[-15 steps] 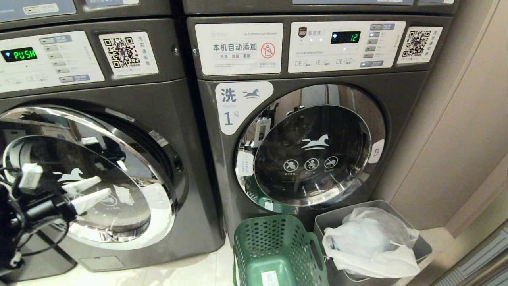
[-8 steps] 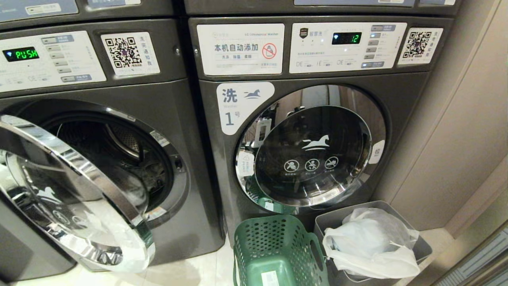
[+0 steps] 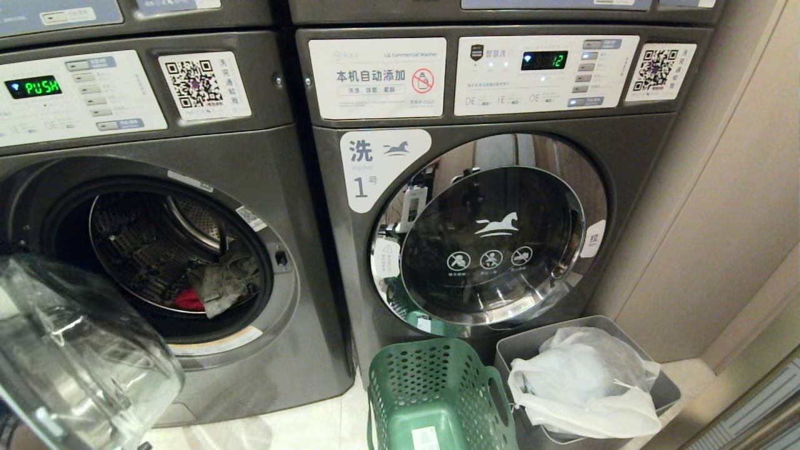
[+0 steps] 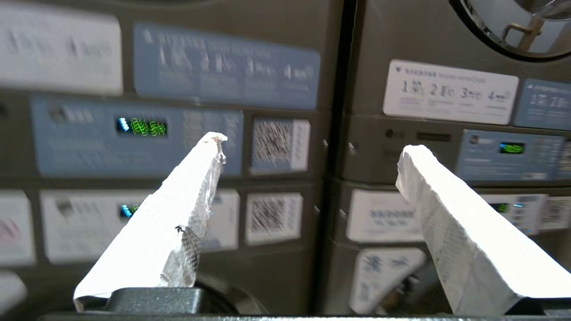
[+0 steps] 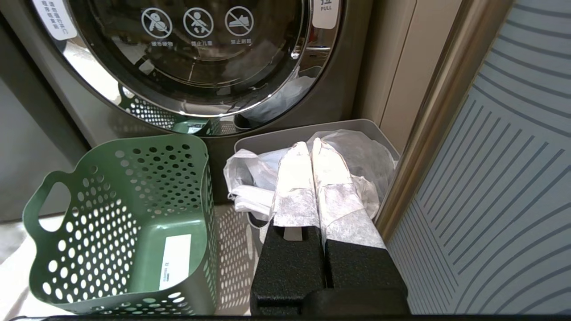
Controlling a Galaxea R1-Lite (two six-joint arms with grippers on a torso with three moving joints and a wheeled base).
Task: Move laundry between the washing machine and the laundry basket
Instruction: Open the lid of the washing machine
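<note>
The washing machine (image 3: 156, 250) on the left shows green "PUSH"; its door (image 3: 75, 362) hangs swung open. Inside the drum lies the laundry (image 3: 215, 284), a red piece beside crumpled greyish cloth. The neighbouring machine (image 3: 487, 187) reads "1" and "12". The green laundry basket (image 3: 437, 394) holds only a white label. The left gripper (image 4: 310, 151) is spread wide, empty; the right gripper (image 5: 311, 147) is pressed closed above a grey bin (image 5: 361, 127).
</note>
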